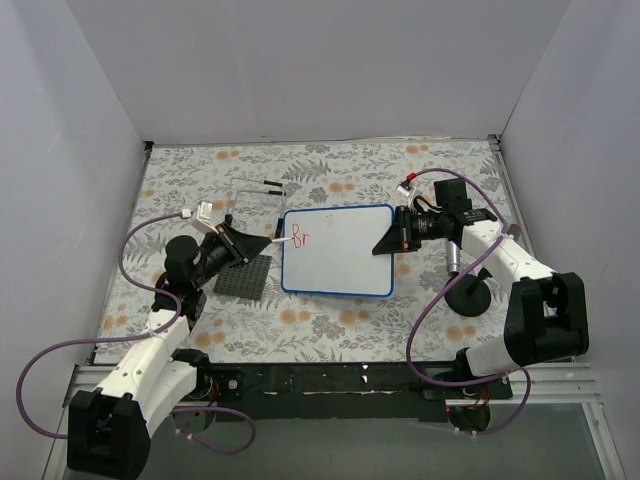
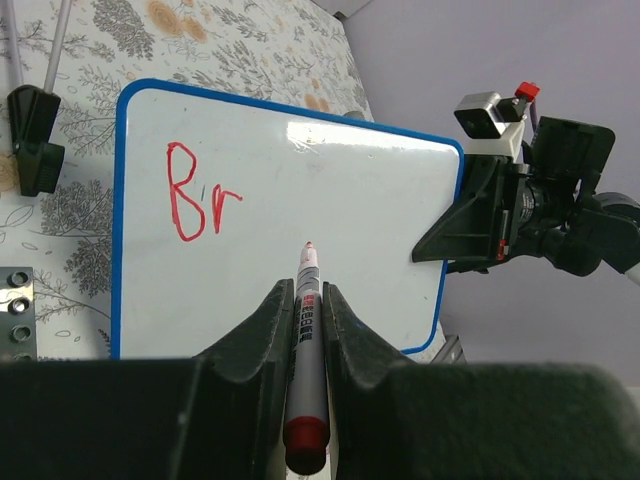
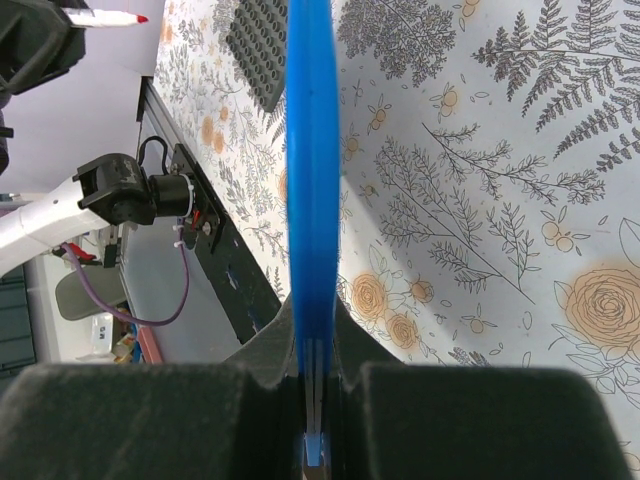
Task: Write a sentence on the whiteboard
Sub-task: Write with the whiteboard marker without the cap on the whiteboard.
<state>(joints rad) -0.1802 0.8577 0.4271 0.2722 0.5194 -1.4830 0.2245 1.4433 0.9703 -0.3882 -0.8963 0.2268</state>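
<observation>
We are gripping the marker [image 2: 305, 345] in our left gripper [image 2: 306, 292], our right gripper [image 3: 313, 322] clamping the whiteboard [image 2: 330, 215] at its right edge; a slipping board risks skewing the sentence [image 2: 192, 196].

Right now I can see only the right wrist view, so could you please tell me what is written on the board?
Observer: Just two red letters, "Br", near the left edge of the whiteboard as the top view shows it.
Operator: Thank you. Is the marker held?
Observer: Yes, the left fingers are shut on the marker, with its tip aimed at bare board just past the "r".
Operator: And where is my own grip?
Observer: The right fingers clamp the right edge, opposite the letters.
</observation>
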